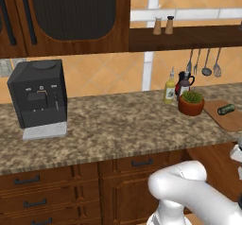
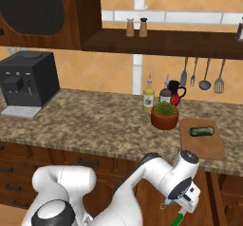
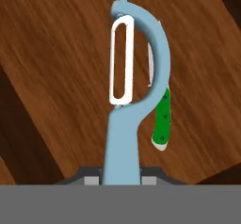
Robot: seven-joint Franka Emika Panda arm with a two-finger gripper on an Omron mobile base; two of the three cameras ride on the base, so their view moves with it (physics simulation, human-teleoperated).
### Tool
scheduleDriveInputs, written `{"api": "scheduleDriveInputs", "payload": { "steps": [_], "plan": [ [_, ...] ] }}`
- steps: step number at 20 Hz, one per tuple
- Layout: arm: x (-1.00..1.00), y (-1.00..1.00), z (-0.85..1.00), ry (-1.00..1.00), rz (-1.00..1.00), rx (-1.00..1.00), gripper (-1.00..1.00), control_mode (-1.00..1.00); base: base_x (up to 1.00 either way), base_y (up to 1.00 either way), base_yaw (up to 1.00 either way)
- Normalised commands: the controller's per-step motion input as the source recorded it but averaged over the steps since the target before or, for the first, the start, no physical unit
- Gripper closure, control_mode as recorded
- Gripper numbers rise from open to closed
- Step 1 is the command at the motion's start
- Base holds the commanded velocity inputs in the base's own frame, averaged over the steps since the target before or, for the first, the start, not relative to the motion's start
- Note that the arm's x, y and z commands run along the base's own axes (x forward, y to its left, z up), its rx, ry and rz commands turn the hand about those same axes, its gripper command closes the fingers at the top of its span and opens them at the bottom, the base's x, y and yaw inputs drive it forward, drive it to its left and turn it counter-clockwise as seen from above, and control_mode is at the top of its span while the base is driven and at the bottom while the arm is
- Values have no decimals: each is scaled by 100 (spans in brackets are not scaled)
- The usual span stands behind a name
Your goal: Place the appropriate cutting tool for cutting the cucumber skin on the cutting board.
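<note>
We have the light blue peeler (image 3: pixel 123 124) clamped by its handle in the gripper (image 2: pixel 182 210), low in front of the cabinets, below the counter (image 2: pixel 95 120) edge. A green-handled knife (image 3: pixel 163 119) lies just behind it. The cutting board (image 2: pixel 204 144) holds the cucumber (image 2: pixel 202 131); we should lift straight, clear the counter edge, then set down beside the cucumber.

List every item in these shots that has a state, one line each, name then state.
Peeler: handle clamped between the fingers, blade pointing away from the hand.
Gripper: shut on the peeler, low in front of the cabinets.
Green-handled knife: lying behind the peeler on wood.
Cucumber: whole, lying on the board.
Cutting board: flat on the counter, no tool on it.
Potted plant: upright beside the board.
</note>
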Motion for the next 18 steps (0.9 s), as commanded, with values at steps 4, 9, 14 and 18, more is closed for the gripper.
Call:
{"api": "scheduleDriveInputs", "payload": {
  "steps": [4,9,14,18],
  "plan": [
    [40,0,100,0,-36,2,100,-100,0,0,0],
    [85,-2,93,0,-38,0,100,-100,0,0,0],
    [93,-19,72,1,-38,0,100,-100,0,0,0],
    [89,-28,10,4,-31,-6,100,-100,0,0,0]
  ]
}}
